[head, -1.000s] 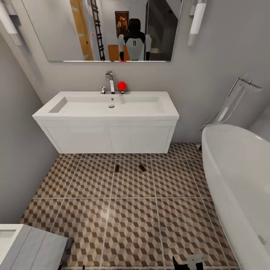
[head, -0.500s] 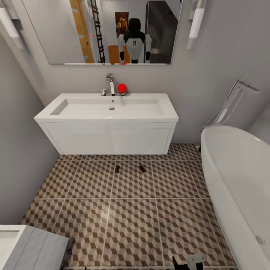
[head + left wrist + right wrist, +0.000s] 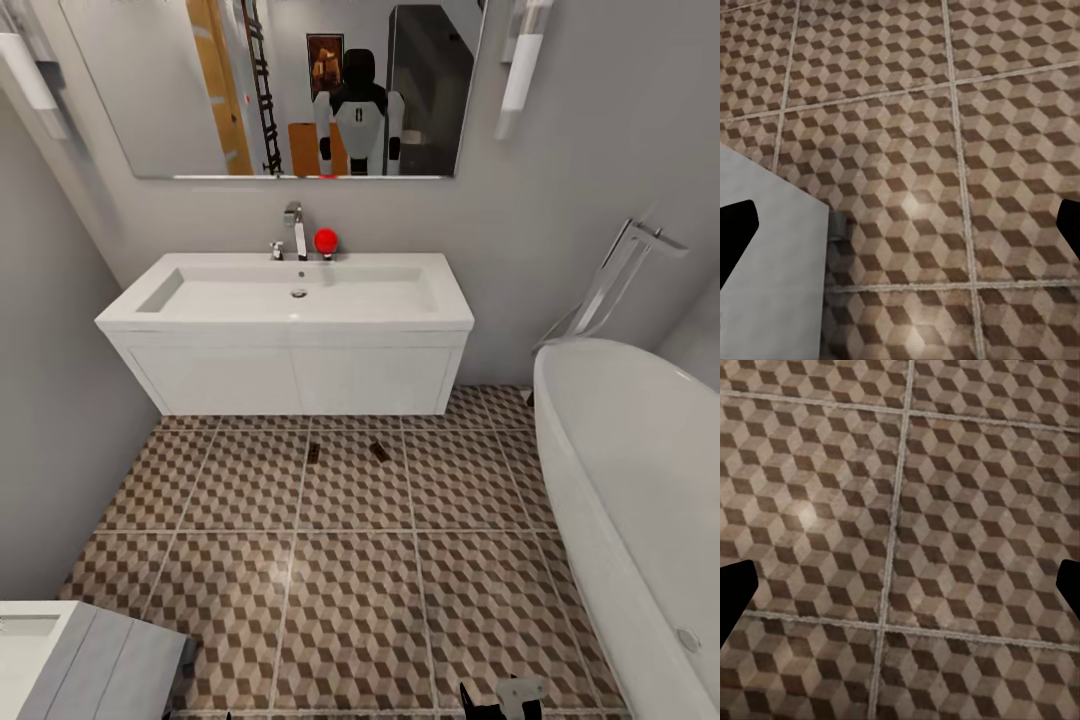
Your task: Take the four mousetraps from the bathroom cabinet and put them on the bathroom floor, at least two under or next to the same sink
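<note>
Brown cube-patterned tiles of the bathroom floor (image 3: 350, 600) run from the near edge to the wall, and two mousetraps lie on them just in front of the white bathroom sink (image 3: 290, 345): the left mousetrap (image 3: 313, 453) and the right mousetrap (image 3: 380, 451), near each other but apart. The other two are not on this stretch of floor, so I judge the task half done. The left end effector (image 3: 900, 232) and the right end effector (image 3: 900, 592) both hang spread wide and empty above bare tile. A grey-white unit (image 3: 90, 665) sits at the near left and the bathtub (image 3: 640, 500) crowds the right. The risk I see is the base: turning in this tight space could clip that unit or the tub, or roll over the laid traps.
</note>
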You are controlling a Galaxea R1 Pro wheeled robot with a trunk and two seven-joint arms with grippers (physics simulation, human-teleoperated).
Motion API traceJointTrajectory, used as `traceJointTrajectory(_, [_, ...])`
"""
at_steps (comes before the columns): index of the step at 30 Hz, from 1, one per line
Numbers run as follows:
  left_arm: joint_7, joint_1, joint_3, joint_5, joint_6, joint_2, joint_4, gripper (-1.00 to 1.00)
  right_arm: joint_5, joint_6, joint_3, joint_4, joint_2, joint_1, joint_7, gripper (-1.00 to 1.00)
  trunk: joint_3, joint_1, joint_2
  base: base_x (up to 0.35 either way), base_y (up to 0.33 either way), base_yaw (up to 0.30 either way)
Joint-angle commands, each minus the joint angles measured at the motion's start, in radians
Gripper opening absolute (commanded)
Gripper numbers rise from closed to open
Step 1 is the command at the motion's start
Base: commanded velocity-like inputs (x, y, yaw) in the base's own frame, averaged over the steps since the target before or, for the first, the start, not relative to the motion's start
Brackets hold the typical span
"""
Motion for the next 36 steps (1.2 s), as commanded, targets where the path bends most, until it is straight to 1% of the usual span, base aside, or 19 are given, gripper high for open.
traceJointTrajectory(1, [0.001, -0.001, -0.009, 0.007, -0.004, -0.001, 0.003, 1.0, 0.0, -0.003, 0.003, 0.001, 0.0, -0.001, 0.001, 1.0, 0.003, -0.004, 0.007, 0.0, 0.0, 0.0])
traceJointTrajectory(36, [-0.002, -0.001, -0.009, 0.007, -0.004, -0.002, 0.003, 1.0, 0.0, -0.003, 0.003, 0.001, 0.0, 0.0, 0.001, 1.0, 0.112, -0.138, 0.252, 0.0, 0.0, 0.0])
